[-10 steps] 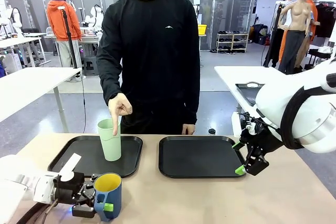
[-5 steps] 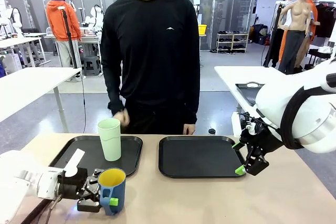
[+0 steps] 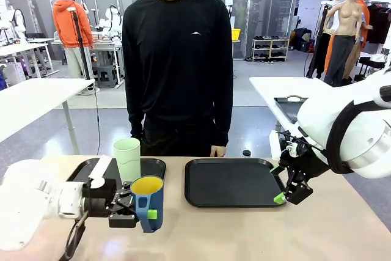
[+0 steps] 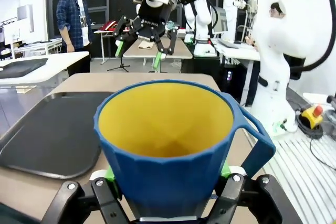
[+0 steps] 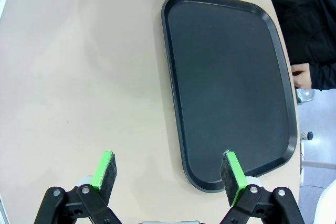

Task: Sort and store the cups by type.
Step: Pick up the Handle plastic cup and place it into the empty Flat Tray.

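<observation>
The blue mug has a faceted outside and a yellow inside. It is held upright, mouth up and long axis vertical, with its loop handle turned toward the robot's side of the counter. It is at the near edge of the left black tray, just in front of the upright pale mint-green tumbler on that tray. Its base is clear of the counter. The left claw grips the mug's body from both sides. The right claw hangs spread wide and empty by the right tray's near corner.
</observation>
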Available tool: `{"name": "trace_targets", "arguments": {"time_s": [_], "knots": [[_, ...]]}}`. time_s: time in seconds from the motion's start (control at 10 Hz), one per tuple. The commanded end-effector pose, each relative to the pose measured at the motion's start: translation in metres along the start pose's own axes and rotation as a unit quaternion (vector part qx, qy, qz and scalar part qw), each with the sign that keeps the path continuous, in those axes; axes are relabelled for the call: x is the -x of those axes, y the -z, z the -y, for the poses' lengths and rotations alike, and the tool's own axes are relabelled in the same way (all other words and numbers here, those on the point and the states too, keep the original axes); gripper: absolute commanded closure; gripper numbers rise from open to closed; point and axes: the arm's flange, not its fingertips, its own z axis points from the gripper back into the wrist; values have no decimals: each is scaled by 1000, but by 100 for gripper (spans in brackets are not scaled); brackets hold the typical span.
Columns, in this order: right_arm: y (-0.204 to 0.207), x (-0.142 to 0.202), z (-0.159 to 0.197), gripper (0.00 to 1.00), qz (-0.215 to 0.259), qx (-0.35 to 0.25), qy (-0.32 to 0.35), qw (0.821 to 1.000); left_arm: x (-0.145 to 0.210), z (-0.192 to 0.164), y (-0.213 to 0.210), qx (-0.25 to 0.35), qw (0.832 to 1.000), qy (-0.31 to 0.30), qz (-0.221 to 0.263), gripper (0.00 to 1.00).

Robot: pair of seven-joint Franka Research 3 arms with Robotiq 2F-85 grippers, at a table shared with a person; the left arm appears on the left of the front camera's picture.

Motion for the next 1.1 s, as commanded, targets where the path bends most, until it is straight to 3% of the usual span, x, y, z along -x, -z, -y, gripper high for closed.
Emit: {"name": "trace_targets", "arguments": {"time_s": [0.0,0.1,0.5,0.6,1.0], "knots": [[1,-1,-2,0,-9,3,8,1000,0,-4,25,-6,1000,16,0,79],[1,-1,-2,0,-9,3,8,1000,0,0,0,0,1000,0,0,79],[1,-1,-2,0,-9,3,8,1000,0,0,0,0,1000,0,0,79],[1,-1,-2,0,-9,3,8,1000,2,-2,3,-3,1000,-9,1,26],[1,-1,-2,0,-9,3,8,1000,10,-23,81,-19,999,26,31,26]]}}
